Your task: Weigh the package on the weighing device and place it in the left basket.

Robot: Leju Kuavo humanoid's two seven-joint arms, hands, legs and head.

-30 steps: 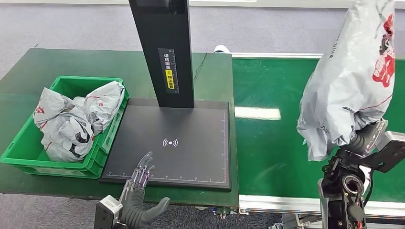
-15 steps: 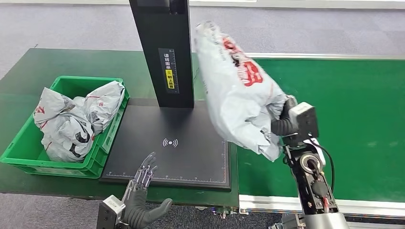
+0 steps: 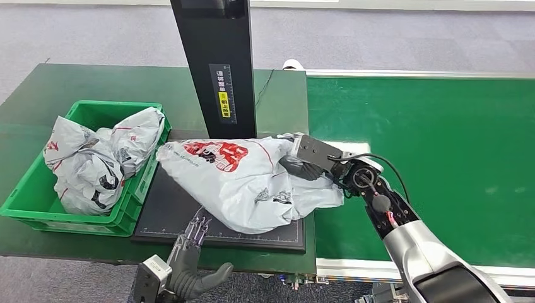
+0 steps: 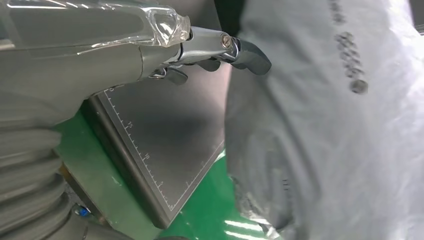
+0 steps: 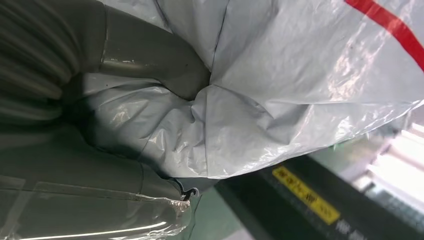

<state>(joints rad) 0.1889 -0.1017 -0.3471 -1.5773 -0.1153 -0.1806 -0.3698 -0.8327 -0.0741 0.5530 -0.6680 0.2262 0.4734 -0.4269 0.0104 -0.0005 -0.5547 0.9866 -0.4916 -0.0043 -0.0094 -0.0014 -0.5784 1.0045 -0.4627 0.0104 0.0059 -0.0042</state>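
A grey plastic package (image 3: pixel 243 180) with red print lies across the black weighing plate (image 3: pixel 167 218) in front of the scale's black column (image 3: pixel 217 69). My right hand (image 3: pixel 303 167) grips the package's right end; close up, the thick thumb (image 5: pixel 150 62) digs into the crumpled bag (image 5: pixel 280 95). Spread open at the plate's near edge, my left hand (image 3: pixel 189 255) holds nothing. Its fingers (image 4: pixel 240 50) reach close to the package (image 4: pixel 340 130); contact cannot be told. The green basket (image 3: pixel 22 205) stands left of the plate.
Several grey packages (image 3: pixel 98 158) fill the green basket. A green conveyor belt (image 3: pixel 441 139) runs on the right of the scale. The dark green table (image 3: pixel 38 95) ends close to my body.
My right arm swung the package from high on the right, across to the left and down onto the weighing plate. The left hand stayed at the plate's near edge.
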